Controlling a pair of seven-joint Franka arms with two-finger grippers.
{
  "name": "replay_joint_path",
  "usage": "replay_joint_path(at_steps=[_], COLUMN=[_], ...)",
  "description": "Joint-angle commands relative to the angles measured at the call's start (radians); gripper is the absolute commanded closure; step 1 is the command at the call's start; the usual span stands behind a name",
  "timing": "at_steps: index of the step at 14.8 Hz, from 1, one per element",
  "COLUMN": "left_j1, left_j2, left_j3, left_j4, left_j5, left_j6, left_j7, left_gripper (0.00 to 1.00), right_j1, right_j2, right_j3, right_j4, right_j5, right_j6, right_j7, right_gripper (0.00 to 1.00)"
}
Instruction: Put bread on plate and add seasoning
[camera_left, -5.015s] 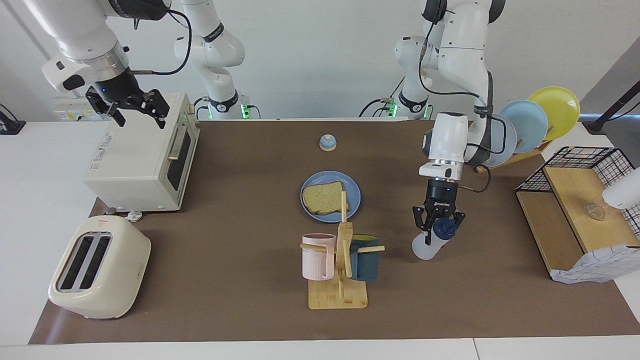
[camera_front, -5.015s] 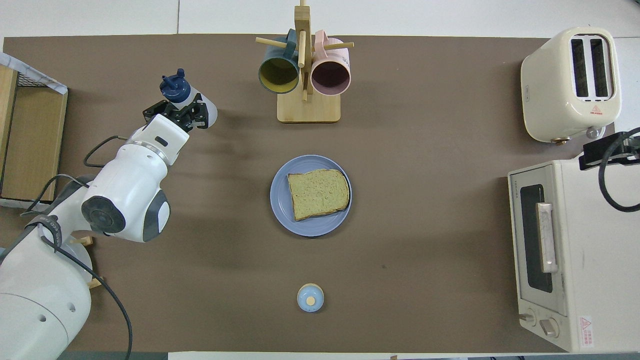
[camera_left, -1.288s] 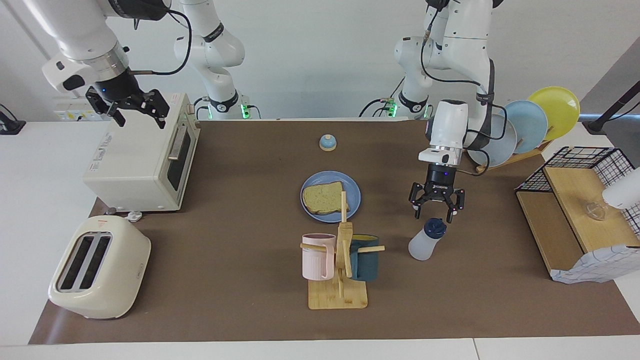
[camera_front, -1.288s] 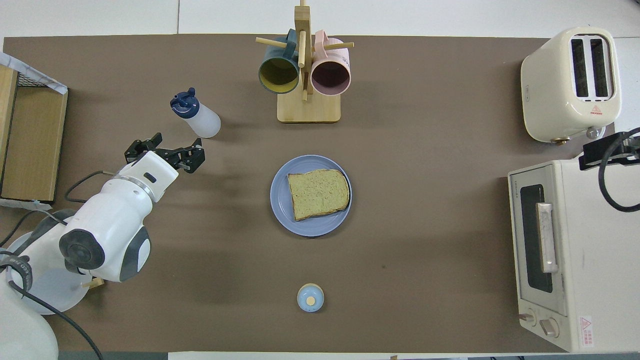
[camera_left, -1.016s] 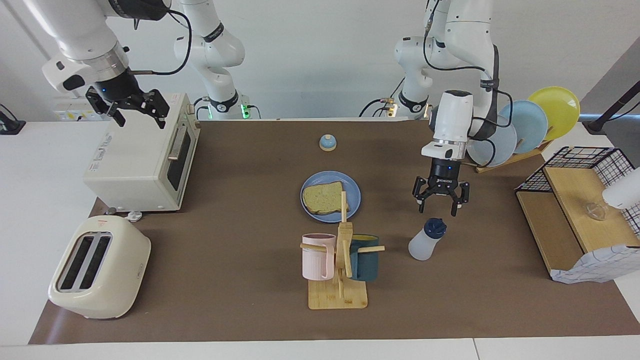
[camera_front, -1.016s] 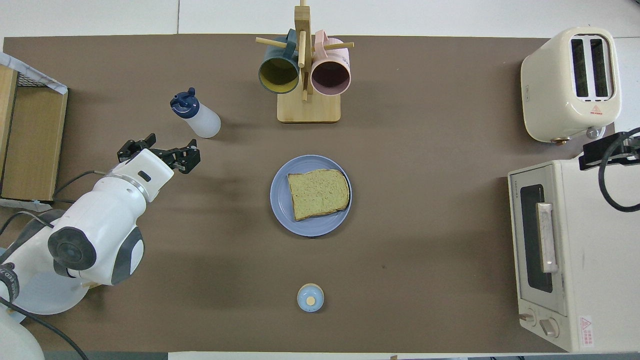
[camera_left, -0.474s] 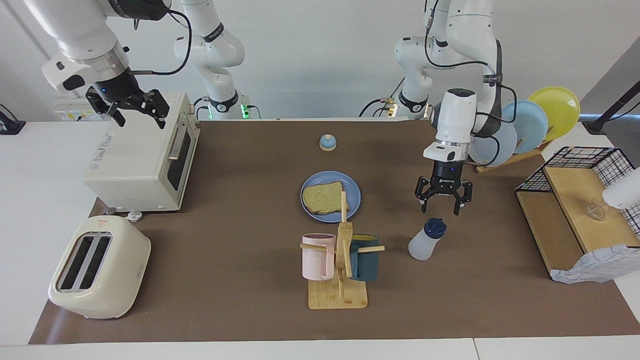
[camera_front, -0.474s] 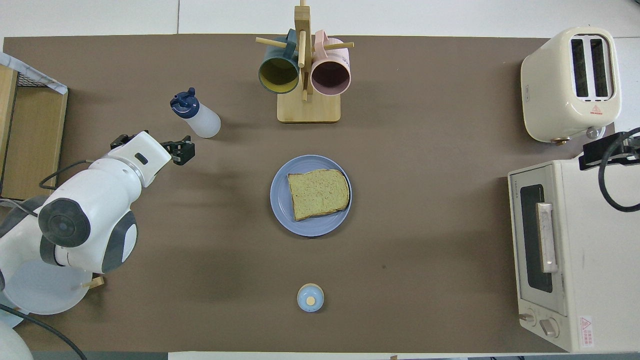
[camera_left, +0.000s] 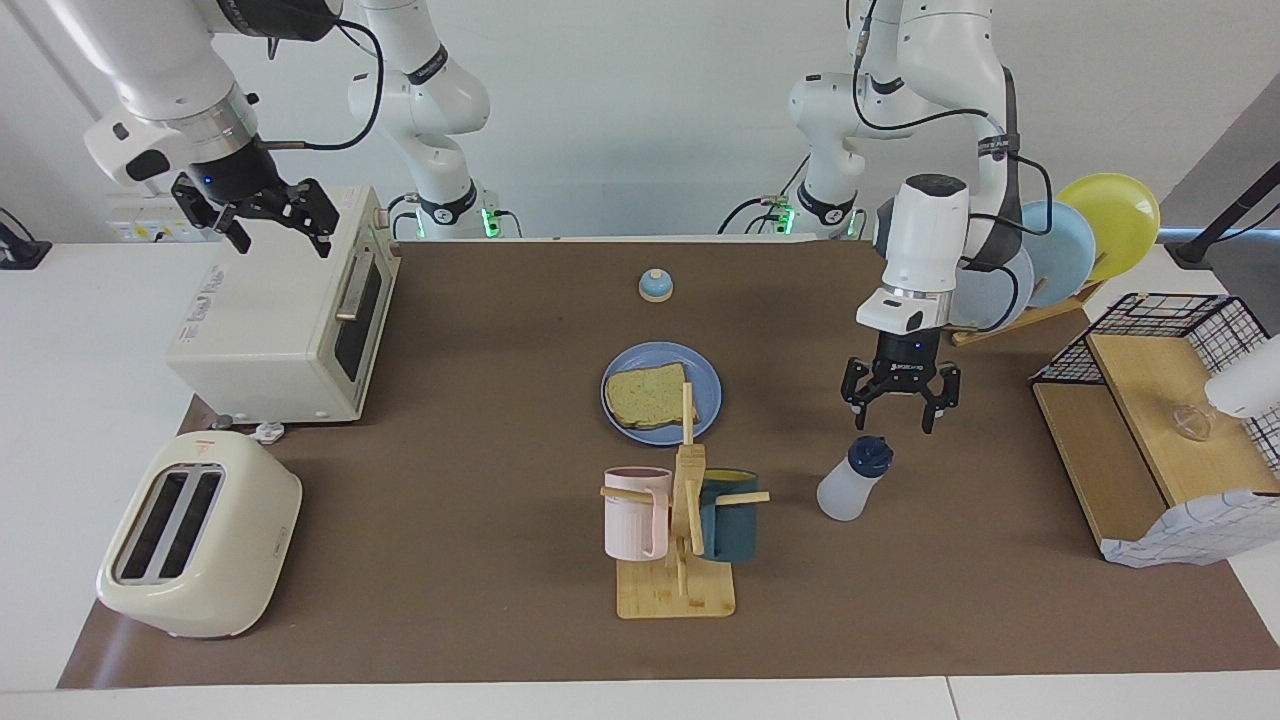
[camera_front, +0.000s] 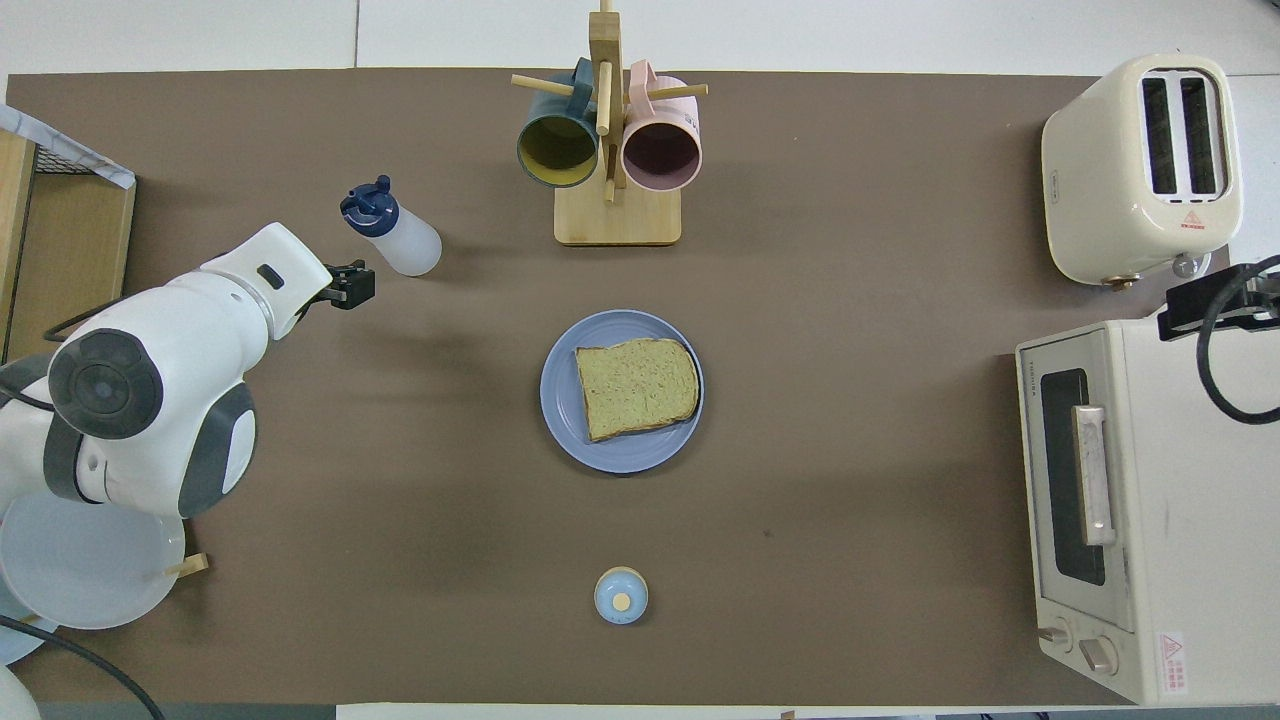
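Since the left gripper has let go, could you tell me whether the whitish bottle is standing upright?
Upright: the whitish plastic bottle with a navy cap stands on the mat, cap uppermost, apart from the open left gripper.

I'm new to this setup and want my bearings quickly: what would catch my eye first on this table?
At the middle of the brown mat, a speckled tan bread slice lies on a round medium-blue plate. Toward the left arm's end, a whitish plastic bottle with a navy cap stands alone, with the open left gripper raised above the mat beside it. The right gripper waits open over the cream toaster oven.
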Motion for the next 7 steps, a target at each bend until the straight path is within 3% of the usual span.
replay_joint_path(at_steps=[1, 4, 7], left_j1=[0.022, 0.034, 0.037], left_j2=[0.017, 0.018, 0.023], left_j3=[-0.008, -0.01, -0.002], left_j4=[0.039, 0.083, 0.155], left_j5=[0.007, -0.02, -0.159], left_j6=[-0.066, -0.18, -0.287], left_j7=[0.029, 0.096, 0.225], left_gripper=[0.0, 0.0, 0.0], right_j1=[-0.01, -0.01, -0.01], right_j2=[-0.013, -0.013, -0.013], right_j3=[0.004, 0.004, 0.004], right_j4=[-0.017, -0.017, -0.017], right_j5=[0.0, 0.0, 0.0], right_j6=[0.009, 0.009, 0.009], right_j7=[-0.025, -0.025, -0.025], right_gripper=[0.0, 0.0, 0.0])
